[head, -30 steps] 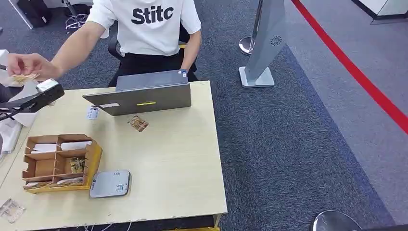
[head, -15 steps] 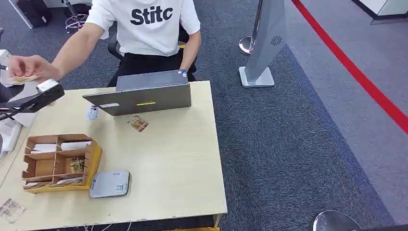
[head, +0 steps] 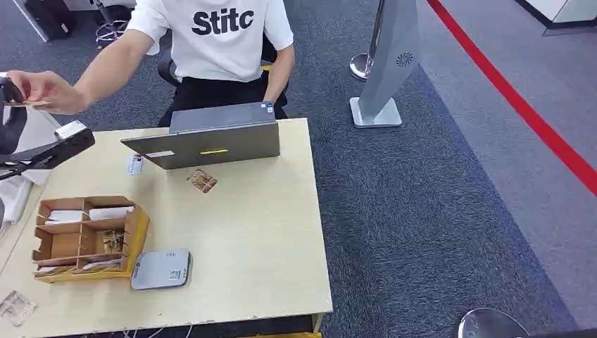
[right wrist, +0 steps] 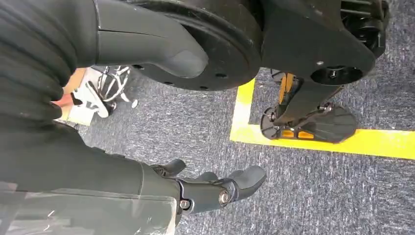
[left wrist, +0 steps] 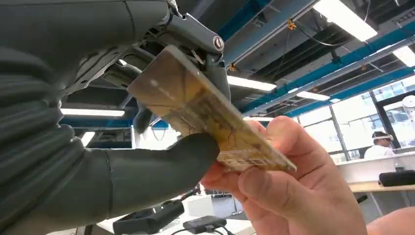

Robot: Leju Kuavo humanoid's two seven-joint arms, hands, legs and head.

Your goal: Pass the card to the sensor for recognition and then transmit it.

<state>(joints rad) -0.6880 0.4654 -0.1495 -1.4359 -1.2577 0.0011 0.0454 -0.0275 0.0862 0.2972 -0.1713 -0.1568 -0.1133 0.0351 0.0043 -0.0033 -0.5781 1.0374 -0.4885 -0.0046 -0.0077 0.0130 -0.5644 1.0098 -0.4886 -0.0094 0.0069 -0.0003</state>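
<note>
Grey carpet w/ a red barrier belt strung above it surrounds a pale wooden table (head: pixel 267 232), seen from the head view. Card (left wrist: pixel 205 110), gold-brown w/ printed pattern, sits well above and left of the table edge, pinched between thumb and darker fingers of the left hand (left wrist: pixel 112 147); a person's hand (left wrist: pixel 288 186) grips the card's other end, so both hold it at once. In the head view the same card (head: pixel 15 103) shows as a thin sliver at the person's fingertips (head: pixel 39 90), the left hand (head: pixel 10 113) dark beside it. Right hand (right wrist: pixel 210 188) hangs near the floor, fingers apart and lightly curved, holding nothing. On the table: grey sensor pad (head: pixel 161 269) near the front edge, touching a cardboard organizer (head: pixel 88 238) w/ cards in several compartments; a second card (head: pixel 203 181) lies loose in front of a grey laptop (head: pixel 211 137). Robot's own left forearm w/ its wrist camera projects over the table's left rear corner. Person in a white T-shirt (head: pixel 218 35) sits behind the laptop, one arm reaching toward the robot's left hand.
</note>
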